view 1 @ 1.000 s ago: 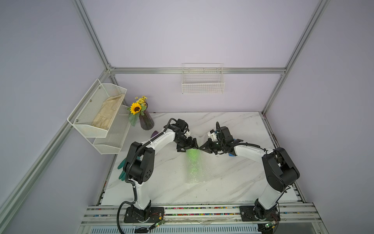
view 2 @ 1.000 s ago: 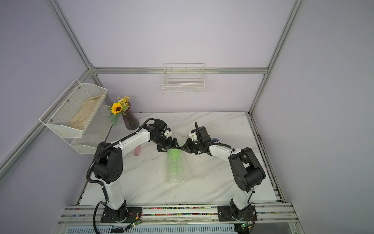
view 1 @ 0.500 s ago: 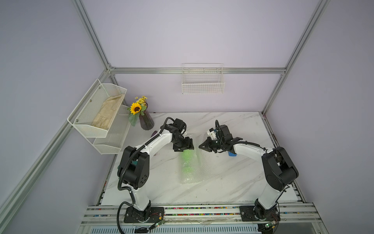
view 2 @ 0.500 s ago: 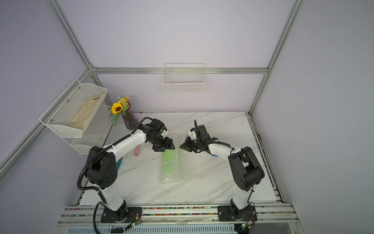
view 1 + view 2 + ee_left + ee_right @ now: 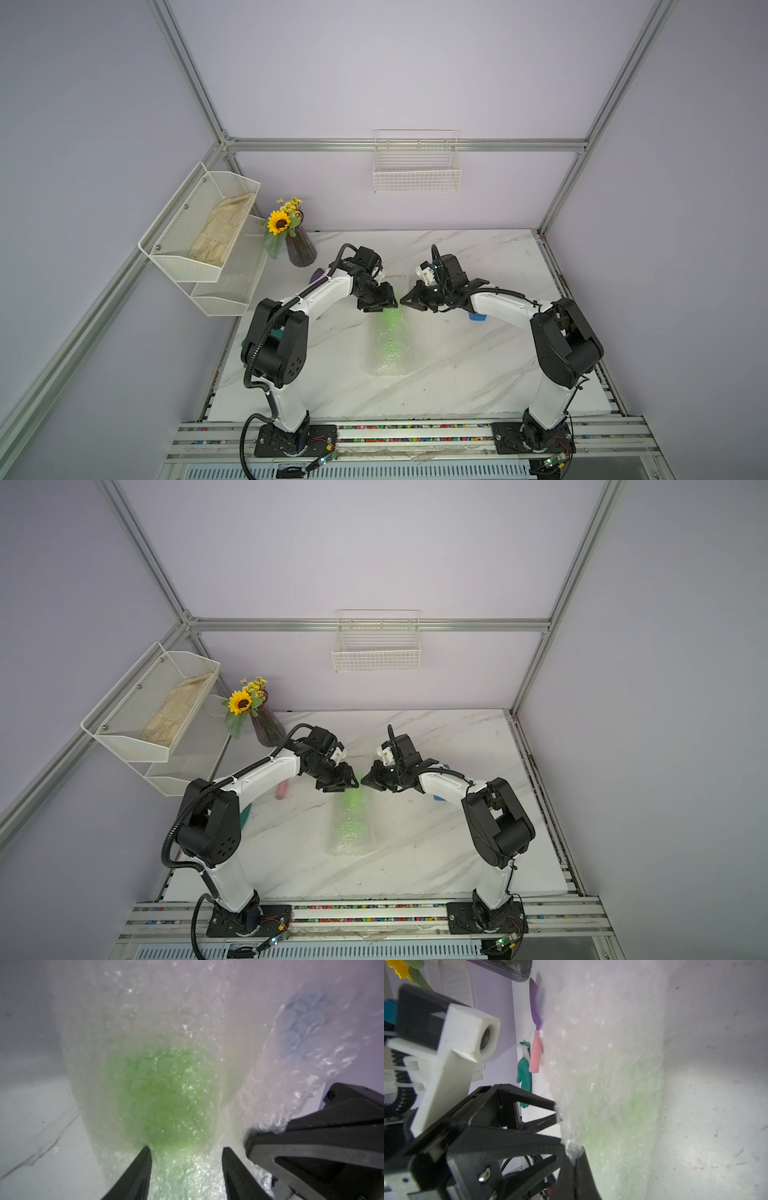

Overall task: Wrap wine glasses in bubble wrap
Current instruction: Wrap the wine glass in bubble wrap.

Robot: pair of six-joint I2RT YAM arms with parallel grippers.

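The wine glass is a lime-green shape lying on the marble table, rolled inside the bubble wrap; both top views show it, the wrap as a whitish tube. At its far end my left gripper reaches over the bundle. In the left wrist view its fingers stand apart over the wrap, with green glass glowing through. My right gripper meets it from the right, shut on a bunched edge of the wrap, with its tips pinched together.
A dark purple vase with a sunflower stands at the back left. A purple-and-pink spatula and a teal glove lie left of the bundle. A blue object lies under the right arm. Wire shelves hang on the left, a basket on the back wall.
My left gripper's jaws have narrowed from wide apart over the far end of the wrapped bundle. The bundle has shifted slightly to the left. The right gripper stays shut on the wrap's edge.
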